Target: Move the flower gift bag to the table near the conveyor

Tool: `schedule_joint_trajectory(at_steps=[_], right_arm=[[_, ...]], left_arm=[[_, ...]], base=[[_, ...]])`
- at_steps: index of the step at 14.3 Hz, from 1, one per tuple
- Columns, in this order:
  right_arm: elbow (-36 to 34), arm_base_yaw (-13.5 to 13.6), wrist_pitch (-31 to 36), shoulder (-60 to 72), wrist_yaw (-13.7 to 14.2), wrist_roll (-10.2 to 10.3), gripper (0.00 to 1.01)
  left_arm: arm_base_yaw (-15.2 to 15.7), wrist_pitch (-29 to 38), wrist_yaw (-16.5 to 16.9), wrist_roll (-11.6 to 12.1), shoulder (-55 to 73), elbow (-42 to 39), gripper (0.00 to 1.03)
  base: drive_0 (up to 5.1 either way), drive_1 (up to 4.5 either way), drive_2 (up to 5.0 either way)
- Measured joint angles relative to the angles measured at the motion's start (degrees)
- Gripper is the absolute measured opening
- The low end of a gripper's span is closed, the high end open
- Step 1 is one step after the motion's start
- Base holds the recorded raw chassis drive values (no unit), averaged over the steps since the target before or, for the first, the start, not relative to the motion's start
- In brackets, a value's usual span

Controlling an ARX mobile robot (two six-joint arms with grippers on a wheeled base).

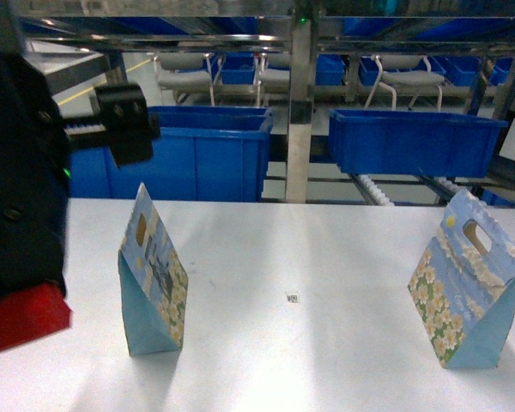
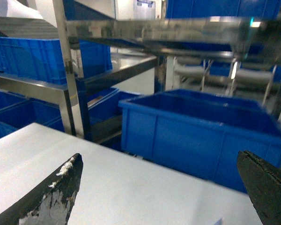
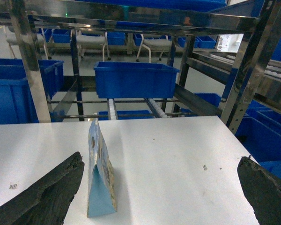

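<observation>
Nearest the head camera looms the left arm, dark and blurred, its left gripper (image 2: 159, 187) spread wide and empty above the table (image 1: 326, 257). Two flower gift bags stand upright, well apart: the left bag (image 1: 153, 287) and the right bag (image 1: 468, 296). The right gripper (image 3: 159, 192) gapes empty, near the right bag. A good pick likely means descending squarely over the handle. Beyond stands the conveyor (image 3: 131, 105) carrying blue bins (image 1: 416, 137).

Black arm (image 1: 21, 163) with red patch, green light; worn black end effector fingers (image 2: 47, 199), white scuffs.
</observation>
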Motion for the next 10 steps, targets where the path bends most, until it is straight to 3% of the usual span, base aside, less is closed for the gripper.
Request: schedule_joint_trajectory(at_steps=[2,7,10], right_arm=[[0.0,0.0,0.0,0.0,0.0,0.0,0.98],[0.0,0.0,0.0,0.0,0.0,0.0,0.98],[0.0,0.0,0.0,0.0,0.0,0.0,0.98]], left_arm=[[1.9,-2.4,3.7,-5.2,-11.6,-2.5,0.98],[6.7,-11.0,10.6,-9.1,-27.9,-14.7,0.98],[7.6,-15.9,9.3,-10.4,-37.3,-21.6,0.98]], base=[[0.0,0.00,0.0],[0.0,0.00,0.0],[0.0,0.00,0.0]])
